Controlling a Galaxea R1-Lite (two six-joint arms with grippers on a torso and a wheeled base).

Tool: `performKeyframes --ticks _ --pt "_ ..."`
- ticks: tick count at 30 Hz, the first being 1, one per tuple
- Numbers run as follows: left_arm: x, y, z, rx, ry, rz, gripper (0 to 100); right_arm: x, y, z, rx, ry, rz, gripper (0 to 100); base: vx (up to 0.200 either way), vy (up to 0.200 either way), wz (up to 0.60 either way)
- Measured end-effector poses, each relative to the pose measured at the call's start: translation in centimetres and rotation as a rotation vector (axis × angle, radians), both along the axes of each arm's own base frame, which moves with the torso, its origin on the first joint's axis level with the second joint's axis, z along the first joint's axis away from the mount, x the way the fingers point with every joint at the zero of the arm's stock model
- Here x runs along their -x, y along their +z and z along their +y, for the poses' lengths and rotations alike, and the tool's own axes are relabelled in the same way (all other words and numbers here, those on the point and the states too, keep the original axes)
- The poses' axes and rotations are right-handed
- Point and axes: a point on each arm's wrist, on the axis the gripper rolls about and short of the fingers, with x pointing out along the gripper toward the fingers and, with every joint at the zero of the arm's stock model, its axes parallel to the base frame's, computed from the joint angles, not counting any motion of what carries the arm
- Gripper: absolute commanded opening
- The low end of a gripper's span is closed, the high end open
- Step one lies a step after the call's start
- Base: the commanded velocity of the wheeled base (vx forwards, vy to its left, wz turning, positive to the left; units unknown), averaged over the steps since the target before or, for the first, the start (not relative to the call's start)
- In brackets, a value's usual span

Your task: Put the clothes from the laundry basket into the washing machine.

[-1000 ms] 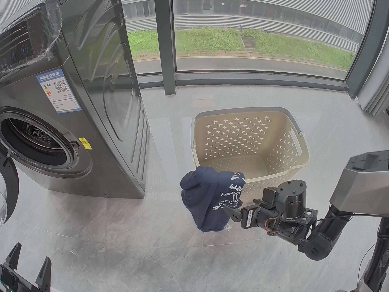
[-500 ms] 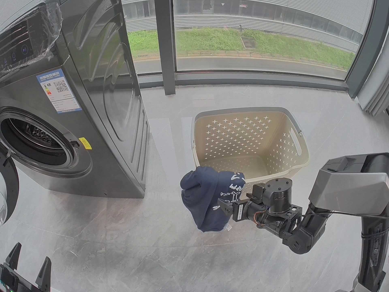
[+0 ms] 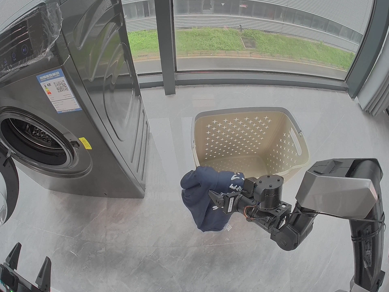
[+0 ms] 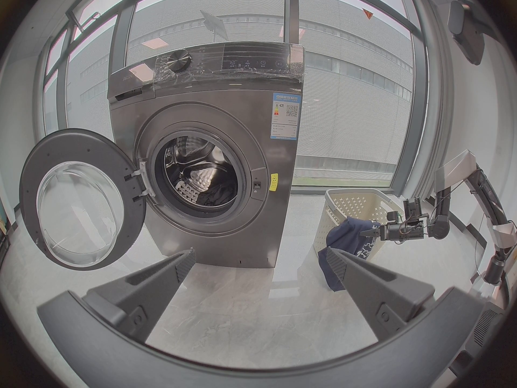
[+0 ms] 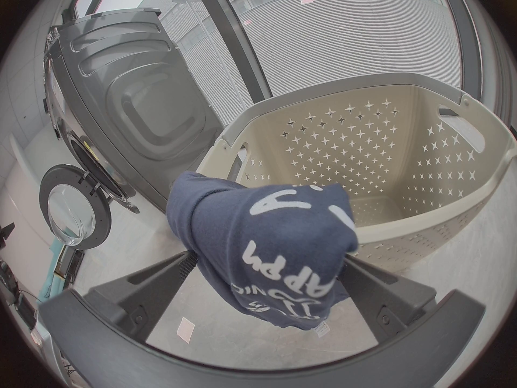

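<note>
Grey washing machine [image 3: 81, 102] left of laundry basket [image 3: 251, 112], door [image 4: 81, 198] swung open; bare floor [image 3: 162, 232] between. Left gripper [image 3: 30, 256] far left, fingers apart. Navy garment [image 3: 200, 201] drapes basket's near-left rim; right gripper [image 3: 216, 201] straddles it, fingers apart.

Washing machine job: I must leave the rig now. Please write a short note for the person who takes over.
Left gripper: open, low, facing the washing machine, holding nothing.
Right gripper: open, fingers on either side of the navy shirt, not yet closed.
The shirt hangs over the near rim of the laundry basket; no other clothes visible in it. The door is open.
Done: a dark cloth seems to lie in the drum.
Left: grip the shirt and put it into the drum.
</note>
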Motion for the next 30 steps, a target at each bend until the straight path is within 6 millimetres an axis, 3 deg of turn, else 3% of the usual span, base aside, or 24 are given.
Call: performKeyframes --ticks 4,5,22,30 --pt "0.0 0.0 0.0 -0.010 0.006 0.002 100 -0.3 -0.3 0.2 -0.007 0.000 -0.009 100 0.000 0.000 0.00" --pt "0.0 0.0 0.0 -0.006 0.007 0.003 100 -0.3 -0.3 0.2 -0.009 0.000 -0.012 0 0.000 0.000 0.00" --pt "0.0 0.0 0.0 0.000 0.000 0.001 100 0.6 0.0 0.0 -0.032 0.032 -0.035 0 0.000 0.000 0.00" --pt "0.0 0.0 0.0 0.000 0.000 0.001 100 2.6 3.0 -0.8 -0.069 0.064 -0.078 0 0.000 0.000 0.00"
